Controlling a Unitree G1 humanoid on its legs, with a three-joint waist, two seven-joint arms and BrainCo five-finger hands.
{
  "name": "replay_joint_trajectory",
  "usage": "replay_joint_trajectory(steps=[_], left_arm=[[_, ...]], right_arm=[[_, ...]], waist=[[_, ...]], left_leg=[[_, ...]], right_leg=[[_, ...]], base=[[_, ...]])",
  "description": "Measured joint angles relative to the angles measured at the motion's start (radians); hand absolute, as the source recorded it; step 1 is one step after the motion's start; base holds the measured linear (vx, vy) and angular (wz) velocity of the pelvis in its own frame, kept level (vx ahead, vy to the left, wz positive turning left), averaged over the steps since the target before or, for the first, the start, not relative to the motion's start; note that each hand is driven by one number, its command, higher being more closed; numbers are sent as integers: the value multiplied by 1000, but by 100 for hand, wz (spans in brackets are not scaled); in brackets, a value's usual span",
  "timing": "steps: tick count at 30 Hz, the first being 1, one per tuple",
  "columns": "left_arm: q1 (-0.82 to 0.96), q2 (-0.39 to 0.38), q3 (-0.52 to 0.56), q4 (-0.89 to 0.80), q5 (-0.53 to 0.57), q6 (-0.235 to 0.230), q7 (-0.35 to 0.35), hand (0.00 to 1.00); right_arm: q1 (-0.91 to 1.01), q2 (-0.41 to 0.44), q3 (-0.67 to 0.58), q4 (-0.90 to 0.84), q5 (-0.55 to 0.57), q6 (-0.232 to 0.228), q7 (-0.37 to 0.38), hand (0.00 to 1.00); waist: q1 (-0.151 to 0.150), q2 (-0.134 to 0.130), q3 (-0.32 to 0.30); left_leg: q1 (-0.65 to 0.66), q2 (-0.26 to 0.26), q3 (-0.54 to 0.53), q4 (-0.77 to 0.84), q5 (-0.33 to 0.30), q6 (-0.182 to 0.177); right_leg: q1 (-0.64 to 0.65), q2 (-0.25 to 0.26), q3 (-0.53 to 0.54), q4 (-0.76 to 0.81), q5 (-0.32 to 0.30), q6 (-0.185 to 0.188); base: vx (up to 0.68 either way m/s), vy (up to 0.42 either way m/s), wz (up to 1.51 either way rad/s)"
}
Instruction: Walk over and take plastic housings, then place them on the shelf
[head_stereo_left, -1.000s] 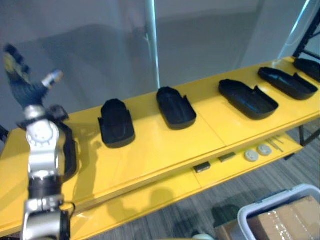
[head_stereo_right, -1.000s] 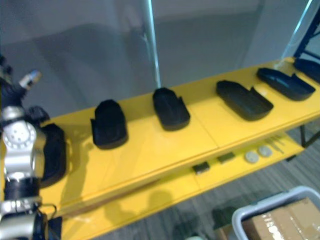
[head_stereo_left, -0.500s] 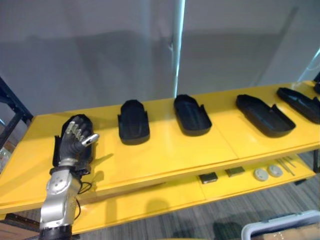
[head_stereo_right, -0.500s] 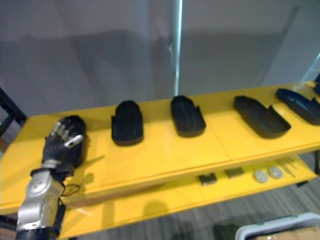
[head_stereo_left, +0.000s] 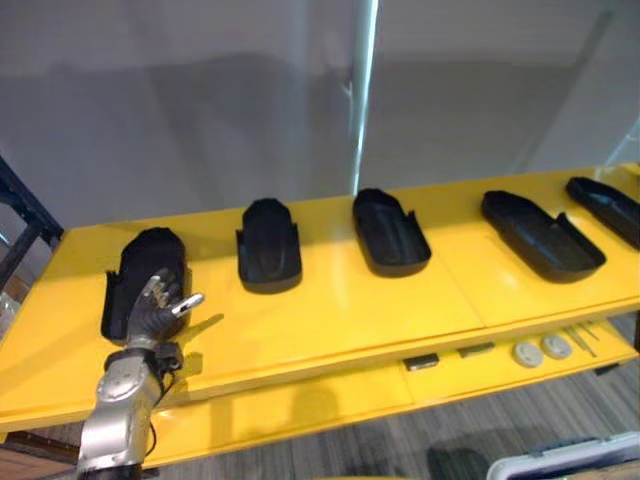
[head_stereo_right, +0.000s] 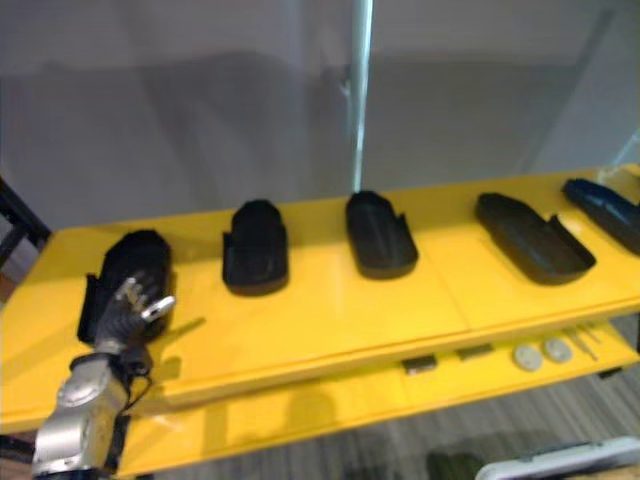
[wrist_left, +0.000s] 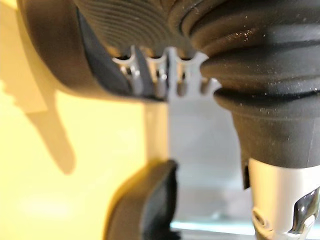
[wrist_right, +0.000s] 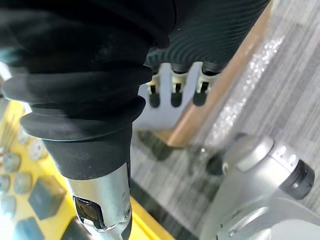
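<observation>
Several black plastic housings lie in a row on the yellow shelf (head_stereo_left: 330, 310): the leftmost housing (head_stereo_left: 143, 278), a second housing (head_stereo_left: 268, 243), a third housing (head_stereo_left: 390, 230), and more housings to the right (head_stereo_left: 542, 235). My left hand (head_stereo_left: 152, 310) hovers at the near end of the leftmost housing with relaxed fingers and the thumb out, holding nothing. In the left wrist view its fingers (wrist_left: 155, 75) point over that housing (wrist_left: 55, 55). My right hand (wrist_right: 175, 85) hangs low over the floor with its fingers relaxed and empty.
A lower yellow ledge carries round discs (head_stereo_left: 530, 350) and small black blocks (head_stereo_left: 424, 362). A metal post (head_stereo_left: 362, 90) rises behind the shelf, and a dark rack frame (head_stereo_left: 20, 215) stands at the left. A white bin's rim (head_stereo_left: 570, 460) shows at the bottom right.
The camera has swung, shifting the whole scene. My left hand came down from a raised pose to the leftmost housing, then drew back toward the shelf's front edge.
</observation>
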Motion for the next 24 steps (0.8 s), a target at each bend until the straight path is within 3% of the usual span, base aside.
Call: replay_joint_trajectory(steps=[17,20,24], left_arm=[[-2,15,-26,-1,41,44,29,0],[-4,16,-25,0,40,22,55,0],[-5,15,-26,-5,65,-56,69,0]], right_arm=[[-6,-7,33,-14,-1,-3,-1,0],[-8,-7,33,-21,-1,-3,-1,0],[-6,-7,33,-21,-1,-4,0,0]], waist=[[0,3,7],[-1,8,19],[0,6,29]], left_leg=[[0,0,-1,0,-1,0],[0,0,-2,0,-1,0],[-1,-1,-3,0,-1,0]], right_leg=[[-1,-1,-2,0,-3,2],[0,-1,-4,0,-2,4],[0,-1,-5,1,-2,5]], base=[[-18,-5,0],[0,0,0],[0,0,0]])
